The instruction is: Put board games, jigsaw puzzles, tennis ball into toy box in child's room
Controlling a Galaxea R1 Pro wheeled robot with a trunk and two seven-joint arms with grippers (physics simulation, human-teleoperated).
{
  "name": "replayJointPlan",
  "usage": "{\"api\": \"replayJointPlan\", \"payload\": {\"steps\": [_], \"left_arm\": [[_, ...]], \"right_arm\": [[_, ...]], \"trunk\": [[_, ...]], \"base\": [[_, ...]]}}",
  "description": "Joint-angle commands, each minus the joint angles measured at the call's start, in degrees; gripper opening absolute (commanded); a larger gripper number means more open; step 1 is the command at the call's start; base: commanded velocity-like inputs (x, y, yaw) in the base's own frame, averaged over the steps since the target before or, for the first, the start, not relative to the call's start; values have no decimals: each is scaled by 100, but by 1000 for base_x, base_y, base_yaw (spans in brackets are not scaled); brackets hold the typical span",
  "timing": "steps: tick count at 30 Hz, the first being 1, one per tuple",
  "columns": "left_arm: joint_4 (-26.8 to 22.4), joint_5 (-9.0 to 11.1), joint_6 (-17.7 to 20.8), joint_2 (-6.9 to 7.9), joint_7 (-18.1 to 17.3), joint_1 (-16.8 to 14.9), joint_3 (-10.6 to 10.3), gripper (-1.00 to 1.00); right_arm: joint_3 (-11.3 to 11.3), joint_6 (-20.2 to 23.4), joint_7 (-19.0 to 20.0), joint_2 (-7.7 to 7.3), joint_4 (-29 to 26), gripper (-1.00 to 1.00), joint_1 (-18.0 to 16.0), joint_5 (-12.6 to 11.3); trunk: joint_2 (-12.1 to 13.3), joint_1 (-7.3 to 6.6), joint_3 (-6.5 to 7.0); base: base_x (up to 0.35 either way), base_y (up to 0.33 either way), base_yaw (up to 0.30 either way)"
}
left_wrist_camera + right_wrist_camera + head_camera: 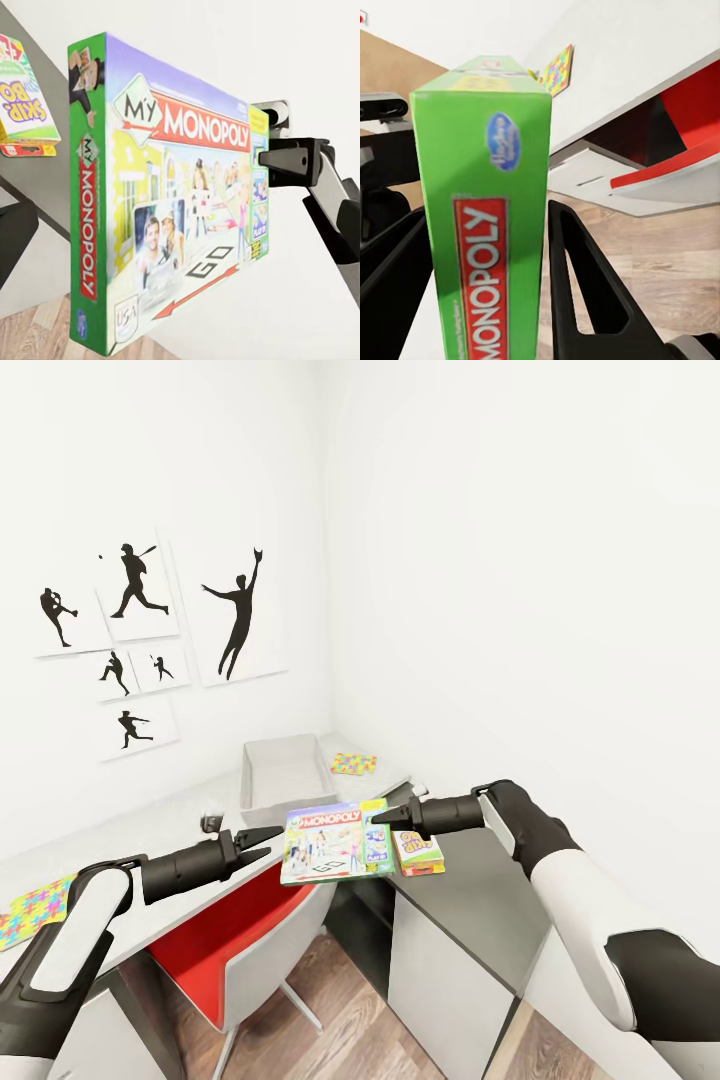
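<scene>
My right gripper (385,818) is shut on the right edge of a green cartoon-printed Monopoly board game (333,842), held flat in the air in front of the table (150,830). The box (484,225) stands between both right fingers (585,285). My left gripper (262,842) is open just left of the box (172,202), not touching it. The light grey toy box (283,772) sits on the table behind. One jigsaw puzzle (353,764) lies beside it, another (30,910) at the far left. The tennis ball and bed are out of view.
A white-green Skip-Bo box (417,850) lies on a red-edged box on the darker grey cabinet (470,900) to the right. A grey chair with a red seat (225,940) stands under the held box. White walls meet in a corner behind the table.
</scene>
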Motion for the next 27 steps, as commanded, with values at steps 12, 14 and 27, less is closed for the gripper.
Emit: {"api": "replayJointPlan", "payload": {"steps": [12,14,27], "left_arm": [[0,-47,7,7,-55,-2,0,100],[0,-47,6,7,-55,-2,1,100],[-1,-46,6,7,-58,-2,-5,100]], "right_arm": [[57,42,640,-50,-1,-100,-7,-53],[60,42,706,-52,-1,-100,-7,-50],[72,42,959,-58,3,-100,-7,-40]], "trunk": [[-14,4,-14],[-14,4,-14],[-14,4,-14]], "base": [[0,0,0],[0,0,0],[0,0,0]]}}
